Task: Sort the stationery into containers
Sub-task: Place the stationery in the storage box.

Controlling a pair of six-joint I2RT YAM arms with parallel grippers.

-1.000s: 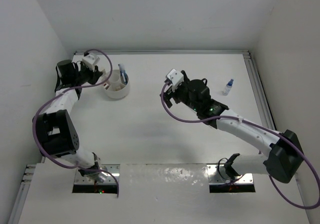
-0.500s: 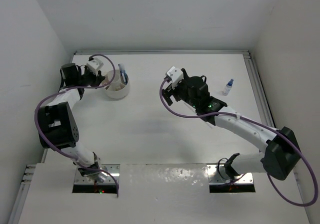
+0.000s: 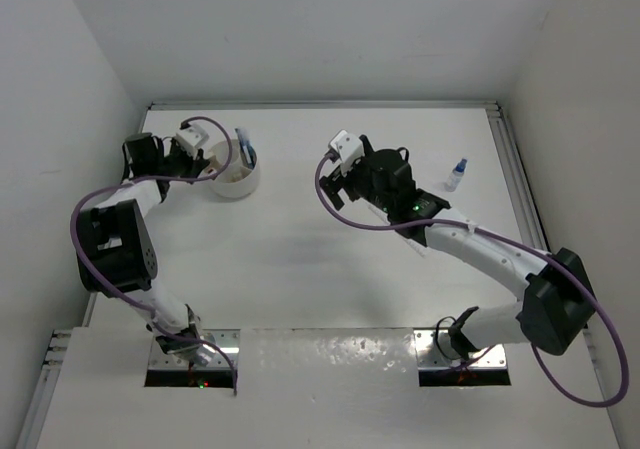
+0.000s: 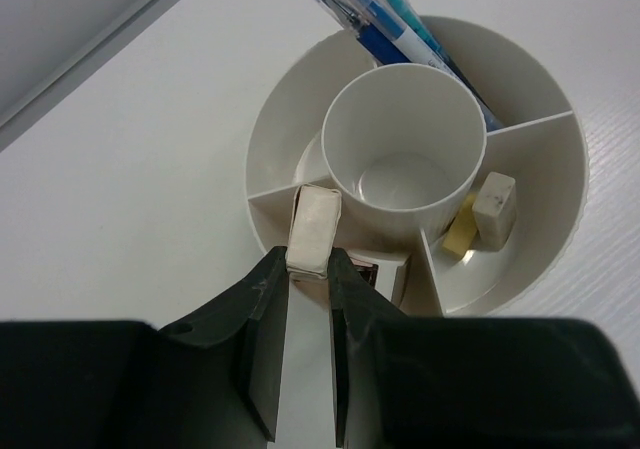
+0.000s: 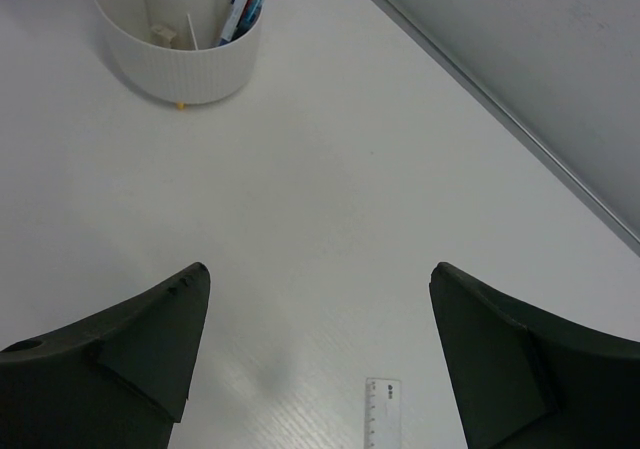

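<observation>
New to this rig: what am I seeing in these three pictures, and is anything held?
Two robot arms stand on a white table. One picture looks down on both; the other two come from a camera on each wrist, so the dark shapes below are that arm's own fingers. The left gripper pinches a white eraser at the divided white tub, which holds blue pens and erasers. The right gripper is open and empty, with a clear ruler on the table beneath. A small blue-capped bottle stands farther right.
</observation>
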